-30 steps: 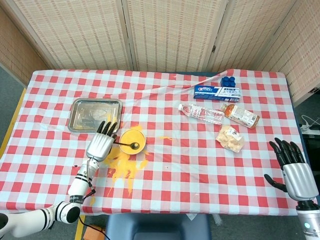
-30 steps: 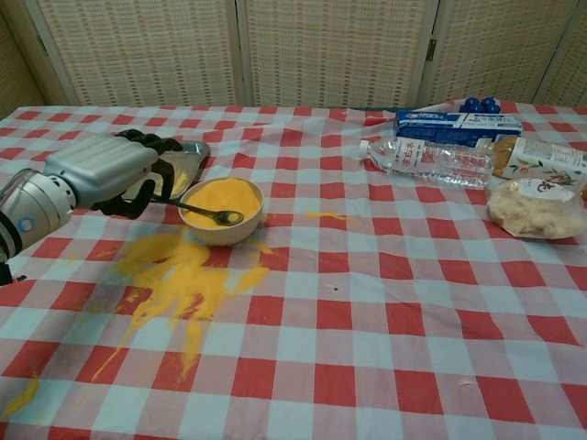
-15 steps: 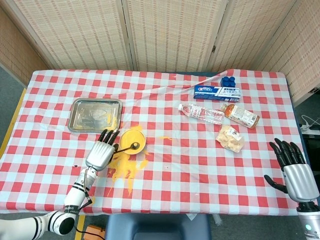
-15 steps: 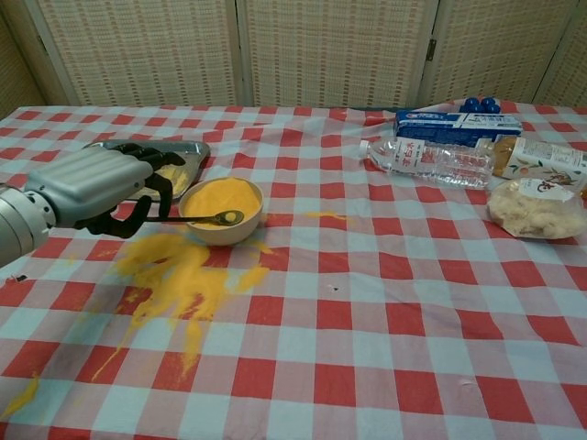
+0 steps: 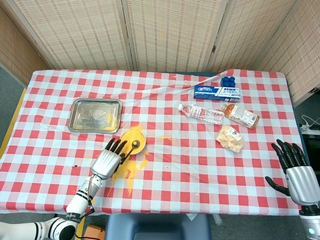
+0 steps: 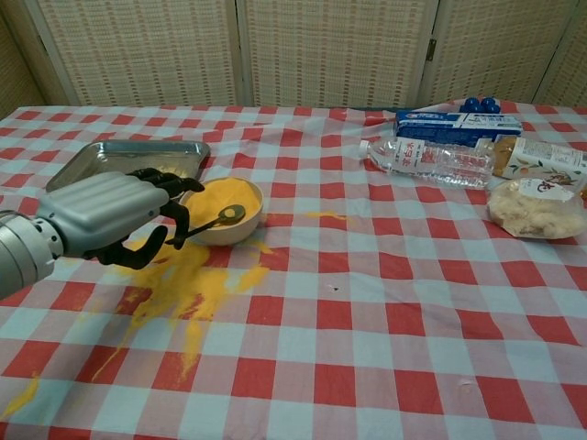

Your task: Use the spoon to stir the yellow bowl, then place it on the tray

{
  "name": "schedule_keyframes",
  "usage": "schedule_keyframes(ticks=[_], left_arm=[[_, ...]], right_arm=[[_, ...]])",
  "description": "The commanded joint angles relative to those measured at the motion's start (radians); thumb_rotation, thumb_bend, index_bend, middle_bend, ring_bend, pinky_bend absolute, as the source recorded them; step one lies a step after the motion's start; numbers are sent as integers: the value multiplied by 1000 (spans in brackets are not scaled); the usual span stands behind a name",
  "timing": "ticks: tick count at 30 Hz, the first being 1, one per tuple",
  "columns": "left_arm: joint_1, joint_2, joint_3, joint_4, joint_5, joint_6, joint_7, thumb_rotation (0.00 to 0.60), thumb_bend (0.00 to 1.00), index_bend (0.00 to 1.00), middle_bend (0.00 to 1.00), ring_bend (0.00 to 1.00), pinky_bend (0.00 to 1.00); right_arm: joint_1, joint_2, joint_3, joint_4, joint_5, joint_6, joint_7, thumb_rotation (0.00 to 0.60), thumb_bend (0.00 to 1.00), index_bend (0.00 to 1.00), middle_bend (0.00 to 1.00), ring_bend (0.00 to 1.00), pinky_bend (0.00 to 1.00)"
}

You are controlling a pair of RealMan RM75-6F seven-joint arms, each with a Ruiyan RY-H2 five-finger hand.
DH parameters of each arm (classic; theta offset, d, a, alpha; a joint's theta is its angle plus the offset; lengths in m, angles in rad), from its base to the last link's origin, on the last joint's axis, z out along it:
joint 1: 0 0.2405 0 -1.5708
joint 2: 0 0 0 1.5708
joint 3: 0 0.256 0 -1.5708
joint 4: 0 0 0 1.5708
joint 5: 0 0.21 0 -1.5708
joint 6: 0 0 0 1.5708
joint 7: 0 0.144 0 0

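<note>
The yellow bowl [image 5: 132, 138] [image 6: 223, 203] holds yellow powder and stands just right of the metal tray [image 5: 95, 114] [image 6: 117, 158]. A dark spoon [image 5: 131, 147] [image 6: 215, 219] has its head over the bowl's near side and its handle slanting down and left. My left hand [image 5: 107, 162] [image 6: 103, 216] pinches that handle at the near-left of the bowl, over spilled powder. My right hand [image 5: 296, 172] hovers at the table's right edge with its fingers spread and nothing in it; the chest view does not show it.
Yellow powder [image 5: 125, 167] [image 6: 174, 280] is spilled on the checked cloth in front of the bowl. A toothpaste box [image 5: 217, 92], a water bottle [image 5: 201, 113], a drink bottle [image 5: 241, 115] and a snack bag [image 5: 230, 138] lie at the right.
My left hand has drawn back towards the near edge and right, swinging the spoon handle round while the spoon head stays in the bowl. The right hand has barely moved.
</note>
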Motion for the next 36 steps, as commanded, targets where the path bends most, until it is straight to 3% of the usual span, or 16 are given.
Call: schedule_keyframes(ticks=[1, 9, 18, 24, 30, 32, 36], left_arm=[[-3, -8, 1, -5, 8, 1, 6, 600, 779, 469, 11, 0, 38], [-11, -31, -4, -19, 38, 15, 16, 600, 772, 428, 11, 0, 37], [-2, -30, 0, -25, 69, 34, -6, 600, 681, 418, 13, 0, 44], [34, -48, -2, 19, 131, 129, -36, 600, 483, 398, 18, 0, 70], [70, -41, 25, 24, 190, 185, -93, 600, 447, 377, 15, 0, 73], [106, -42, 61, 29, 241, 234, -147, 600, 437, 372, 14, 0, 73], [159, -127, 90, 161, 325, 326, -261, 600, 430, 395, 24, 0, 71]], right_arm=[[-2, 2, -1, -1, -2, 4, 3, 600, 105, 0, 0, 0, 0], [-4, 6, -3, 1, -7, 6, 11, 600, 106, 0, 0, 0, 0], [-3, 5, 0, 1, -4, 4, 9, 600, 105, 0, 0, 0, 0], [-2, 2, -1, 1, -4, -3, 2, 600, 105, 0, 0, 0, 0], [-1, 0, -1, 1, -1, -6, -2, 600, 106, 0, 0, 0, 0], [-1, -1, -3, -2, -6, -5, -5, 600, 106, 0, 0, 0, 0], [-3, -4, -7, -5, -17, -1, -11, 600, 105, 0, 0, 0, 0]])
